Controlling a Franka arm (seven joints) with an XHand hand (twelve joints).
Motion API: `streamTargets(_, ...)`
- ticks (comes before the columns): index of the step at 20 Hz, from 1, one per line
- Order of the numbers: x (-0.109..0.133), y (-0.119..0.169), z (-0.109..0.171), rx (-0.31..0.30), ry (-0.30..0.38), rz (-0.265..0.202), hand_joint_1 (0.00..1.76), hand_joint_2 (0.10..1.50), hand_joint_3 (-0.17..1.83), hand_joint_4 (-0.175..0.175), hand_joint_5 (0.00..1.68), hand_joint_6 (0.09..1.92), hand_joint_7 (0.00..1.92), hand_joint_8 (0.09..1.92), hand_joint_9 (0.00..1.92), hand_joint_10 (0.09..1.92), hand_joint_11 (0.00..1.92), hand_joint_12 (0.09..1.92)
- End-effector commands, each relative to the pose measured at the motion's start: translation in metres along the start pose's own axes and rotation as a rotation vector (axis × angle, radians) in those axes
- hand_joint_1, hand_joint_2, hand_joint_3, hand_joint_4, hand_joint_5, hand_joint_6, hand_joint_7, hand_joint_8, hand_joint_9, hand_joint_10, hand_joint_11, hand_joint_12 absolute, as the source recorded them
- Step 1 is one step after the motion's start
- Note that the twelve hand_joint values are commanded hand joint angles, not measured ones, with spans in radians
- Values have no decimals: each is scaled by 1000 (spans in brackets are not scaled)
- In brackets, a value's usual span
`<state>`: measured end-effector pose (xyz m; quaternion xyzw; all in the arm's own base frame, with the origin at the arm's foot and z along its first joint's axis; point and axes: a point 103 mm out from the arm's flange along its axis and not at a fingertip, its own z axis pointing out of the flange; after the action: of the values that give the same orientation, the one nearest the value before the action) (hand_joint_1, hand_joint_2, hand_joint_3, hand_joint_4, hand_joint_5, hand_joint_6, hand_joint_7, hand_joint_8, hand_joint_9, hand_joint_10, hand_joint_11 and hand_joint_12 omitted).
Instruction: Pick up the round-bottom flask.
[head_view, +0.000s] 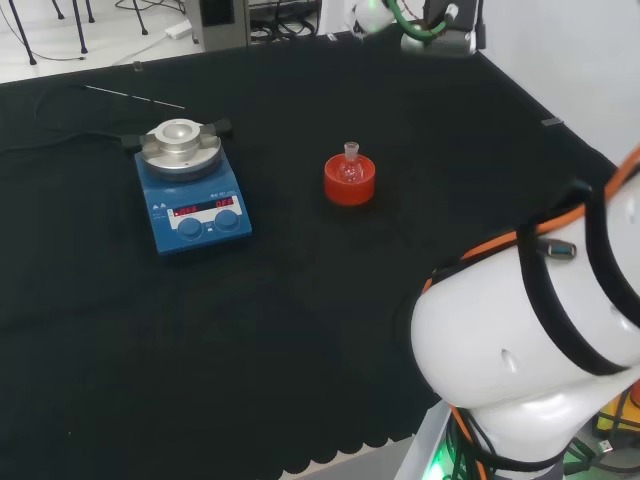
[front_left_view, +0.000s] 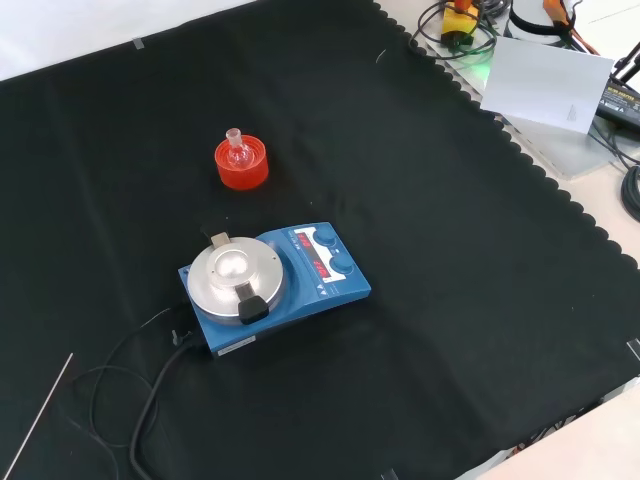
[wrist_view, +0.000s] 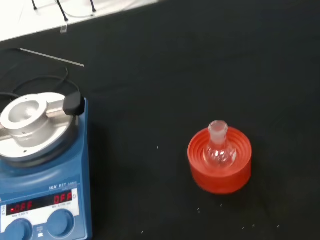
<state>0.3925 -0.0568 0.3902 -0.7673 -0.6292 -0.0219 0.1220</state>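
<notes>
A small clear round-bottom flask (head_view: 350, 166) stands upright on a red ribbed ring stand (head_view: 349, 184) near the middle of the black cloth in the head view. In the front view the flask (front_left_view: 237, 152) and its stand (front_left_view: 242, 168) sit toward the upper left, beyond the stirrer. The wrist view looks down on the flask (wrist_view: 219, 148), neck up, seated in the stand (wrist_view: 220, 165), with bare cloth around it. The arm's white links (head_view: 540, 330) rise at the right of the head view.
A blue magnetic stirrer (head_view: 190, 200) with a round metal top plate (front_left_view: 234, 276) stands left of the flask in the head view, its black cable (front_left_view: 150, 400) trailing over the cloth. A thin metal rod (head_view: 135, 97) lies at the far left.
</notes>
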Motion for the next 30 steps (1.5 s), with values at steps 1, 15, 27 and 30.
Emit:
streamTargets(1,-22,59,49,29,126,40,727,791,649,-43,417,87,142,596,263,670,0,1091)
streamTargets(15,-49,81,105,2,244,131,825,675,727,-39,424,87,67,575,207,675,0,1063)
streamTargets(27,-72,95,149,40,272,182,866,638,745,-42,458,87,17,555,185,679,0,1064)
streamTargets(30,-74,98,160,51,276,184,869,631,747,-42,461,87,12,553,183,680,0,1075)
